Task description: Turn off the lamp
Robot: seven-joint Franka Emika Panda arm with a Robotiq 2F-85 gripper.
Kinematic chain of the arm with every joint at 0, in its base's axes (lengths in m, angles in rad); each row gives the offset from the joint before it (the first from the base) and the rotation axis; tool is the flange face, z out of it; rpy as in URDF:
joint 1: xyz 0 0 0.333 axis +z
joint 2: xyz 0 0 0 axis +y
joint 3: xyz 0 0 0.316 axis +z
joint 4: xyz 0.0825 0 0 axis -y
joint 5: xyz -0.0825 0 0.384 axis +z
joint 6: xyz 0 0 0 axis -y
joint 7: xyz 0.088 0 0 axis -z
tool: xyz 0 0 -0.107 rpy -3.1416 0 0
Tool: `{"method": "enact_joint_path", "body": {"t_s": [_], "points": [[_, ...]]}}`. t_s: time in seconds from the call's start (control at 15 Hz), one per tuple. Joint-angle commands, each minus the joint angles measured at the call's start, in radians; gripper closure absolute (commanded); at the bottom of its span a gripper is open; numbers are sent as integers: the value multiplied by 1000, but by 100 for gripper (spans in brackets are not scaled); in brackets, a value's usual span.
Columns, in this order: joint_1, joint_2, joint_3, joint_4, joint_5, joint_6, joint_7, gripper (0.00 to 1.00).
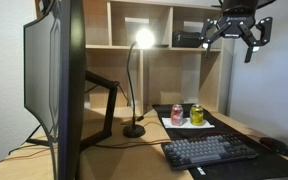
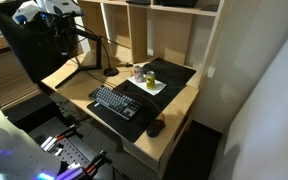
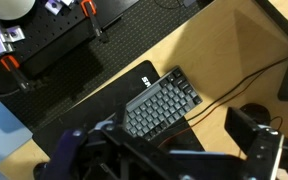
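Note:
The slim black lamp [image 1: 134,90] stands at the back of the desk. Its curved stem rises from a small round base and its head glows brightly. In the high exterior view its base [image 2: 109,71] sits beside the monitor. My gripper [image 1: 230,38] hangs high in front of the shelves, to the right of the lamp head and well apart from it. Its fingers are spread and empty. In the wrist view the dark fingers [image 3: 164,150] frame the bottom edge above the desk. I cannot tell the lamp for sure in that view.
A large monitor [image 1: 54,80] on a black arm stands left of the lamp. A white sheet [image 1: 206,124] holds two cans. A keyboard [image 1: 209,150] [image 2: 117,102] [image 3: 162,100] lies on a dark mat, with a mouse [image 1: 276,145] beside it. Shelves [image 1: 169,45] stand behind.

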Motion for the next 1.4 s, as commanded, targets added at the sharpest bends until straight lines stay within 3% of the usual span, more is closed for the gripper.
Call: {"method": "enact_joint_path", "body": {"t_s": [0.0, 0.27, 0.47, 0.53, 0.67, 0.73, 0.93, 1.2, 1.33], "points": [[-5, 12, 27, -6, -37, 16, 34, 0], [7, 128, 75, 2, 87, 194, 214, 0], [8, 274, 102, 56, 64, 417, 317, 0], [16, 328, 90, 88, 57, 424, 337, 0], [84, 377, -6, 133, 169, 363, 232, 0], [70, 302, 33, 64, 93, 399, 300, 0], [91, 374, -13, 117, 136, 393, 257, 0], [102, 455, 9, 127, 62, 430, 225, 0], [120, 506, -16, 158, 85, 429, 145, 0]]}}
